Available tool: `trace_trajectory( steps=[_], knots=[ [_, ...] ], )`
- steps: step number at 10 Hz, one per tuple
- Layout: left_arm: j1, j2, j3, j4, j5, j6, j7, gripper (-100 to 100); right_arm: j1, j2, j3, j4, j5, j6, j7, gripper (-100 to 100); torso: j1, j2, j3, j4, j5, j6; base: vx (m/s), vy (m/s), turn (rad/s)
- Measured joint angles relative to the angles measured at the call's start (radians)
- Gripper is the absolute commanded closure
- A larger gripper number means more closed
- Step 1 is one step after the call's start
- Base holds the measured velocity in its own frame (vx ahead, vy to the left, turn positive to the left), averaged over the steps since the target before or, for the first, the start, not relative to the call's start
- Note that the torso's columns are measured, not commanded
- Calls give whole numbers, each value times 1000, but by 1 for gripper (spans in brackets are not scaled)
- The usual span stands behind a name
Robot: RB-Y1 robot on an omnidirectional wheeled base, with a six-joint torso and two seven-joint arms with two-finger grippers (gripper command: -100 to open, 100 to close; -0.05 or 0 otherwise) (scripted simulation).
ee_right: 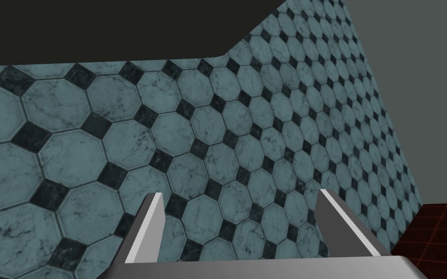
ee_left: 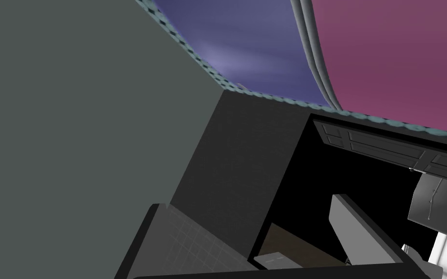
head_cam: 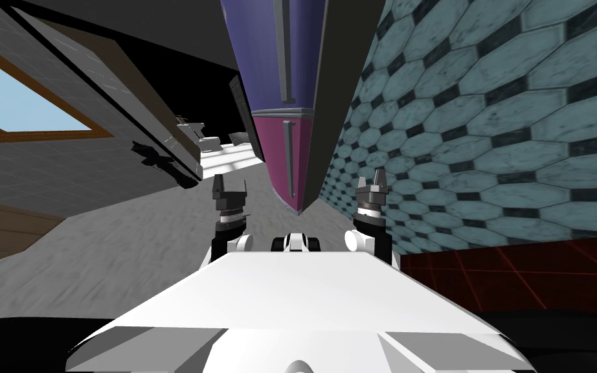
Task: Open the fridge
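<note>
Head view: the fridge (head_cam: 284, 97) stands straight ahead, against the teal tiled wall (head_cam: 485, 129) on the robot's right. Its purple upper door (head_cam: 258, 58) sits above a magenta lower door (head_cam: 278, 165). Each door carries a grey bar handle, the upper handle (head_cam: 283, 52) in line with the lower handle (head_cam: 289, 162). The left tool (head_cam: 229, 188) and the right tool (head_cam: 371, 178) are raised over the grey floor (head_cam: 129, 246), one to each side of the lower door's bottom end. Neither touches the fridge.

Left wrist view: the left tool (ee_left: 245, 201) has its fingers apart and empty. Both coloured doors lie beyond it, with a grey seam between them.

Right wrist view: the right tool (ee_right: 241, 192) has its fingers spread apart and holds nothing. It faces the tiled wall (ee_right: 120, 145).
</note>
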Motion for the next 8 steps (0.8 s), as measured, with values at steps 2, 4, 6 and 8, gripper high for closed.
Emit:
trace_trajectory(
  steps=[2,4,6,8],
  knots=[
    [-26,38,2,8,-4,22,8,-100,0,0,0,0,0,0,0,0,-2,42,-89,43,-1,0,21,-64,30],
    [-75,79,5,15,-12,71,24,-100,0,0,0,0,0,0,0,0,-2,45,-94,46,-1,0,44,-100,45],
    [-121,105,9,31,-20,115,40,-100,0,0,0,0,0,0,0,0,0,47,-94,47,0,0,36,-84,29],
    [-178,127,14,48,-32,165,58,-100,0,0,0,0,0,0,0,0,-1,47,-94,47,0,0,43,-108,44]
  ],
)
